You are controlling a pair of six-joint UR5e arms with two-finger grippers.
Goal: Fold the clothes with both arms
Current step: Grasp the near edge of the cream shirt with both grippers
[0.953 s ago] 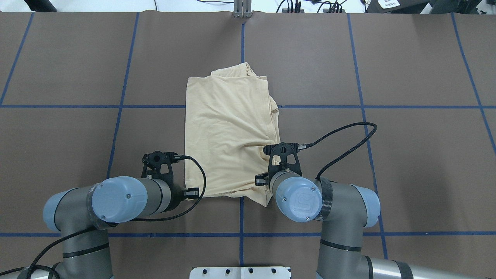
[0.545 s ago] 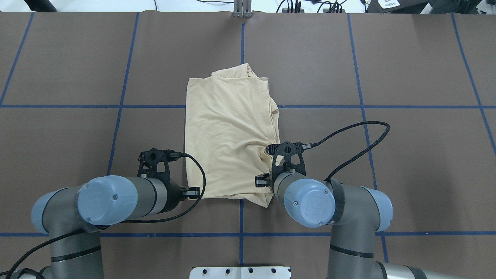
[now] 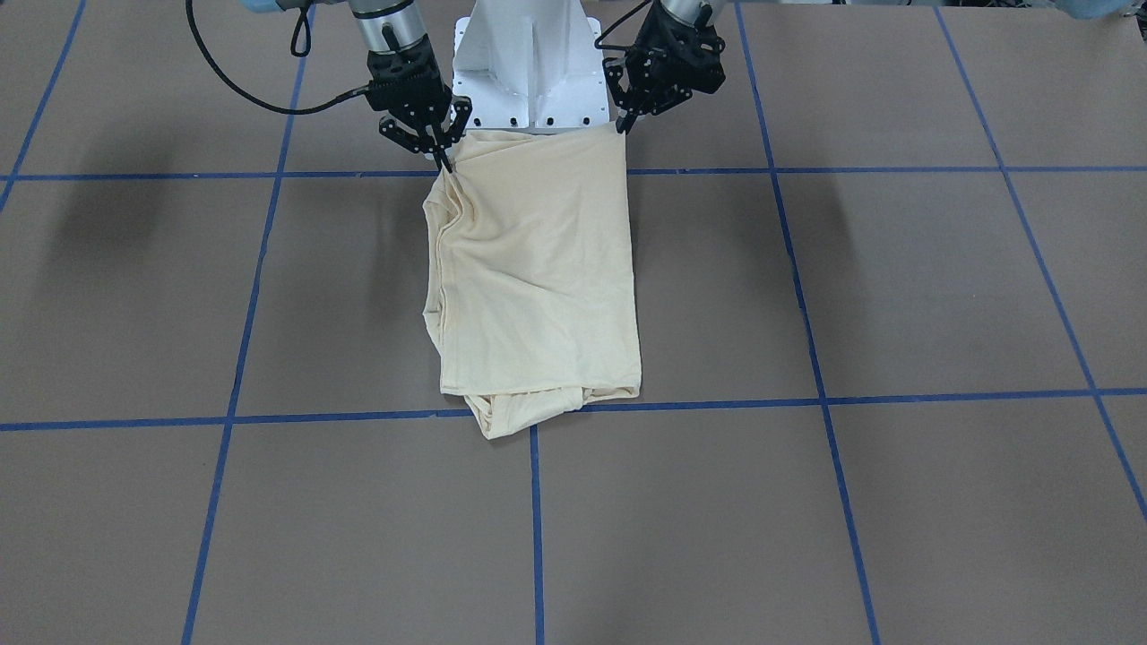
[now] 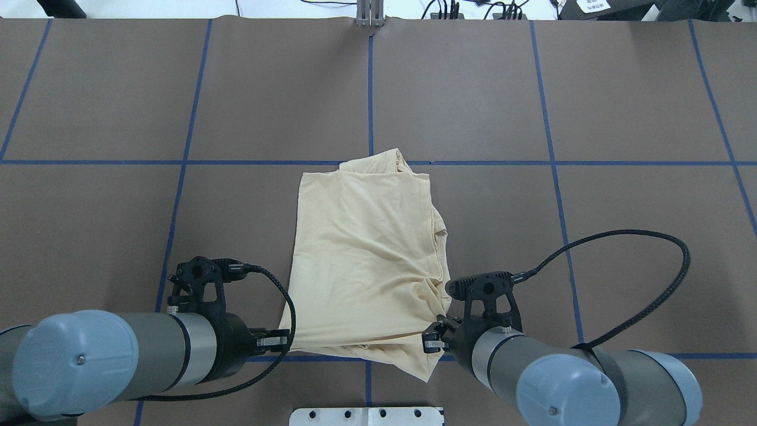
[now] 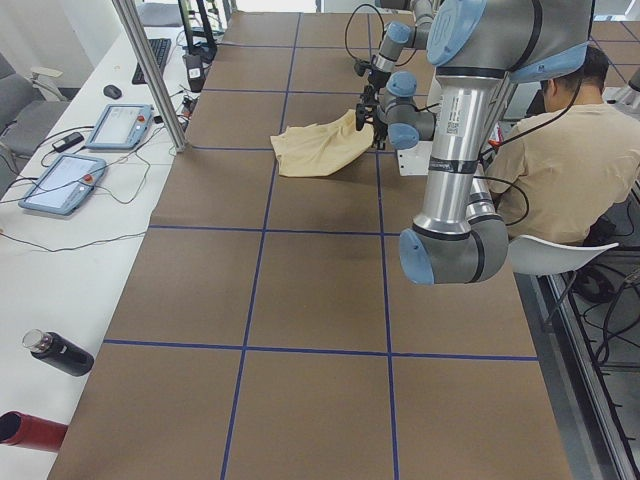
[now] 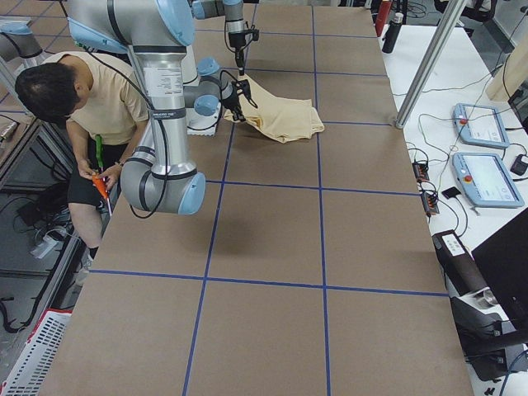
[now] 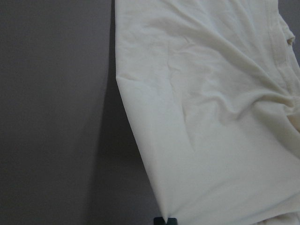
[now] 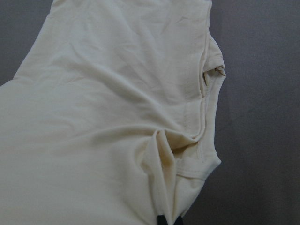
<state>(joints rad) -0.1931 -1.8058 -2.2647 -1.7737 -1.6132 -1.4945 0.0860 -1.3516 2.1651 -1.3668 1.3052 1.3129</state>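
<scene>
One shirt, two arms, one person

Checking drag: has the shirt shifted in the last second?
Yes. The shirt slid toward the robot: its far edge, formerly well past the far blue line, now just reaches it.

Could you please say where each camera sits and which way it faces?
Overhead: behind, looking forward; grey-silver left arm, right arm.
Front-facing: across the brown table, facing the arms; jaws pinching the pale cream-yellow shirt.
Exterior left: table's left end; left arm nearest.
Exterior right: right end; right arm nearest.
Left wrist: down on shirt edge; jaw tips.
Right wrist: down on bunched shirt; jaw tips.
Side views share a seated person.
</scene>
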